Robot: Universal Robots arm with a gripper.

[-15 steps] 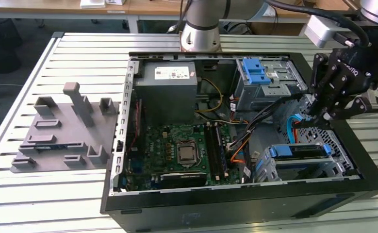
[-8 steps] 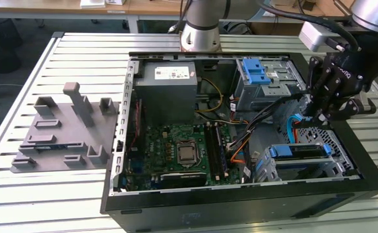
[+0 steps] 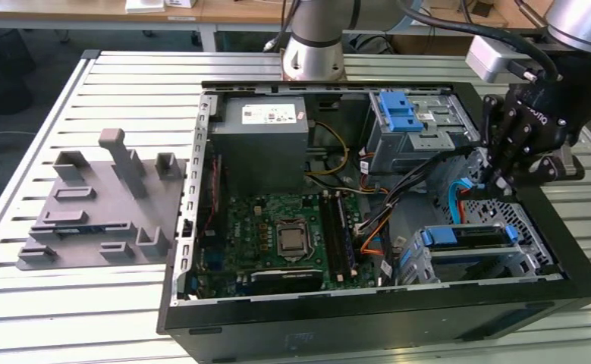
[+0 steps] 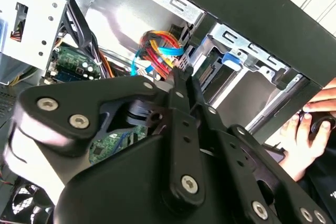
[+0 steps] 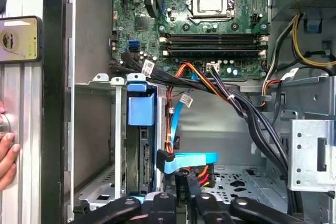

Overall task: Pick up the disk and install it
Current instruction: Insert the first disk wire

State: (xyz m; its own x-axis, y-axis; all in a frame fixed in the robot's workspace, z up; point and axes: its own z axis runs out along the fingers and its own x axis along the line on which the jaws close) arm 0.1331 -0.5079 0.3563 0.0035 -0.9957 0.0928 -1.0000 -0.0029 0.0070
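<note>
The disk [image 3: 469,236] lies in the grey drive cage [image 3: 523,262] at the exterior view's lower right corner of the open computer case, with blue rails along its sides. In the first wrist view the disk [image 5: 144,161] stands edge-on in that cage under a blue tab. My black gripper [image 3: 489,184] hangs above and just behind the cage, over the blue and red cables. Its fingers are still closing, with a small gap left between them. It does not touch the disk.
The case holds a motherboard [image 3: 280,227], a grey power-supply box [image 3: 265,140] and an upper bay with a blue latch [image 3: 401,114]. Cable bundles [image 5: 236,103] cross beside the cage. A grey fixture [image 3: 103,205] lies at the exterior view's left. A person's hand [image 4: 310,129] rests outside the case wall.
</note>
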